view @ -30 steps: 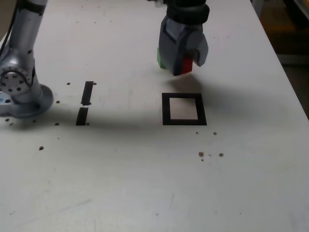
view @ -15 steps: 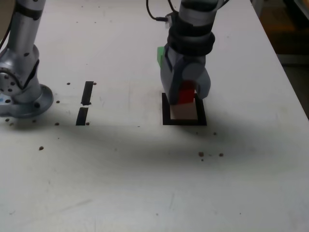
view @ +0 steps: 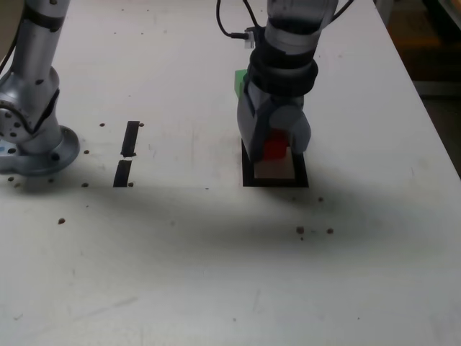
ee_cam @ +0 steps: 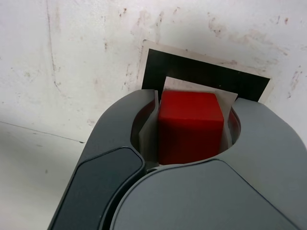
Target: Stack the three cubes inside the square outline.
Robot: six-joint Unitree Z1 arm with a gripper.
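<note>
Across the desk [view: 180,252], your arm [view: 292,43] reaches over the square outline [view: 301,176]. Your jaws [ee_cam: 192,127] grip the red cube [ee_cam: 191,127] above its white interior, seemingly clear of the surface. Behind them, a green cube [view: 239,81] shows partly.

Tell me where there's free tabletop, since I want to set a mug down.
In the exterior view, room lies below the square outline, nearer the camera, and between it and the black tape strips. It is crowded at the outline itself, where the jaws hold the red cube, with the green cube just behind.
</note>
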